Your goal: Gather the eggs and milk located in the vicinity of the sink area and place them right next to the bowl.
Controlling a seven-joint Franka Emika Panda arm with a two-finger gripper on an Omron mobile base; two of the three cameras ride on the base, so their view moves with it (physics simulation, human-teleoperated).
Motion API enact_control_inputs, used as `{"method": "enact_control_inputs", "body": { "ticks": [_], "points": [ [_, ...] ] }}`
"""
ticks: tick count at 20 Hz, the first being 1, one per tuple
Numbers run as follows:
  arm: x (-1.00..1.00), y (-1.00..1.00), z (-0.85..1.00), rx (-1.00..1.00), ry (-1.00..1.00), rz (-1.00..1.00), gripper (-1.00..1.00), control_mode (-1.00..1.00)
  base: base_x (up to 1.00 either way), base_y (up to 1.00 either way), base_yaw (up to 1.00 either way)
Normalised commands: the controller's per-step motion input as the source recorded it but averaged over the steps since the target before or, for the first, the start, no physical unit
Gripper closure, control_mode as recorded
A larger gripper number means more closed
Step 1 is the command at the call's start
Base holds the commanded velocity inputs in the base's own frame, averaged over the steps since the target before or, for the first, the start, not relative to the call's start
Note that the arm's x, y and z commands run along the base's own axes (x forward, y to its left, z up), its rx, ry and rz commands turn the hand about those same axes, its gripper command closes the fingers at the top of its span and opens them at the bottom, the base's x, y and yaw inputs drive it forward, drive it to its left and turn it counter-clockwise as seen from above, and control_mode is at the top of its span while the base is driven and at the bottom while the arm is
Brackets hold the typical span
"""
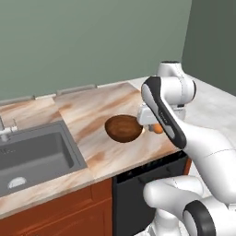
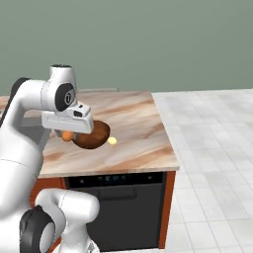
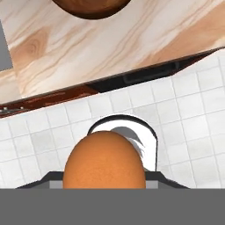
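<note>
Step in hand, as I judge it: carrying an egg to the bowl. The milk leg is not yet done.

Counter (image 1: 106,110): flat slab, glossy marbled tan-and-cream stone with brown veining, square front edge. Below it sit red-brown cabinet fronts and a black appliance panel.

Sink (image 1: 37,154): rectangular dark grey basin, matte, sunk into the counter's left part near the front edge; a pale round drain shows at its near left.

Bowl (image 1: 123,128): round, deep, glossy brown wood, reddish inside. It stands mid-counter, toward the front edge, well apart from the sink.

Gripper (image 1: 156,125): clamped on the egg (image 3: 104,160), hanging over the floor in front of the counter, short of the bowl. The egg is not touching the counter.

Egg: smooth, orange, ovoid, faintly speckled matte skin. In the hand view it sits between the jaws and hides the tips.

Second egg (image 2: 112,141): small pale yellow ovoid, lying on the counter just beside the bowl on the side away from the sink.

Next move, my reading: carry the orange egg over the counter and lower it until it rests on the counter beside the bowl, then part the jaws gently. A round egg on a glossy slab may roll, and the front edge is near, so release low and square.
</note>
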Motion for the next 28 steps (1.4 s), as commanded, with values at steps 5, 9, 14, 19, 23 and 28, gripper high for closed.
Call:
{"method": "enact_control_inputs", "body": {
  "ticks": [5,9,14,19,23,28],
  "points": [
    [0.0,0.0,0.0,0.0,0.0,0.0,1.0,1.0,0.76,0.28,-0.08],
    [0.0,0.0,0.0,0.0,0.0,0.0,1.0,1.0,0.21,0.08,-0.01],
    [0.0,0.0,0.0,0.0,0.0,0.0,1.0,1.0,0.0,0.0,0.0],
    [0.0,0.0,0.0,0.0,0.0,0.0,1.0,1.0,0.0,0.0,0.0],
    [0.0,0.0,0.0,0.0,0.0,0.0,1.0,1.0,0.0,0.0,0.0],
    [0.09,0.0,-0.1,0.02,-0.02,0.04,1.0,-1.0,0.02,0.0,0.0]
  ]
}}
